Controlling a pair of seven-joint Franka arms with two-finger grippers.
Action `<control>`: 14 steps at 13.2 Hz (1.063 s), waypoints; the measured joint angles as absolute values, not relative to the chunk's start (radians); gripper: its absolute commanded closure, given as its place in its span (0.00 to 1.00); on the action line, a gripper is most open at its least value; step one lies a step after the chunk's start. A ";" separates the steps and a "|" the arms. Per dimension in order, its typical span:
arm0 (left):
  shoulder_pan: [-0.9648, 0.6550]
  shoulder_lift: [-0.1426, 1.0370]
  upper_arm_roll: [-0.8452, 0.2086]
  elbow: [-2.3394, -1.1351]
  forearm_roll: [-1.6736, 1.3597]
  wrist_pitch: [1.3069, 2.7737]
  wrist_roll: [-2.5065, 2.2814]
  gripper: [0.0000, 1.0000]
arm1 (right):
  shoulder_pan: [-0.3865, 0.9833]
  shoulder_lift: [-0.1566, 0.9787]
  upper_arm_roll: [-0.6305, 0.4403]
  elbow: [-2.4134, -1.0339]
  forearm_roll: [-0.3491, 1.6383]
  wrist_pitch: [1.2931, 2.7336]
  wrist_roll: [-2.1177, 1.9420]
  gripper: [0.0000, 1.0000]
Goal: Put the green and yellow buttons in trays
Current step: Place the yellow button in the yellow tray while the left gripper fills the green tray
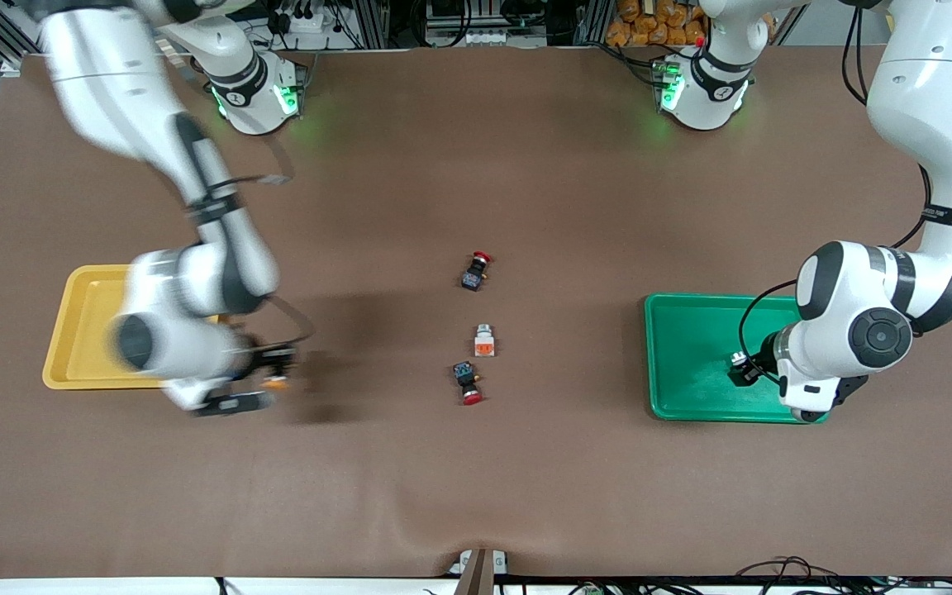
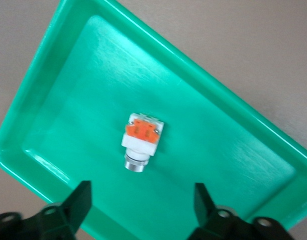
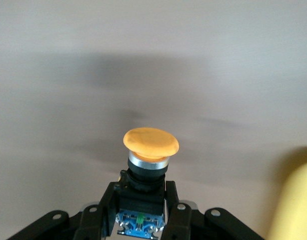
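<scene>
Even, fairly bright overhead light is falling on the brown table (image 1: 525, 165). The right arm (image 1: 187, 281) is smearing with motion blur in the front view, and a soft dark shadow (image 1: 344, 330) is lying on the table at its 3 o'clock. Green lamp glow is spilling onto the table by both bases. Pale glare streaks are showing on the green tray (image 2: 203, 150) floor in the left wrist view. The right wrist view is blurring slightly, with the yellow tray (image 3: 293, 210) out of focus at 4 o'clock.
</scene>
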State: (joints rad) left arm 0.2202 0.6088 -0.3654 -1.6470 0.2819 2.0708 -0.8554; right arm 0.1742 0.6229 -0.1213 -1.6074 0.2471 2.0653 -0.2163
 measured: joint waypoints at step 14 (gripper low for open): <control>-0.257 0.811 -0.388 -1.381 0.278 2.234 -0.986 0.00 | -0.258 0.623 -0.113 -1.583 0.209 1.850 -0.693 0.00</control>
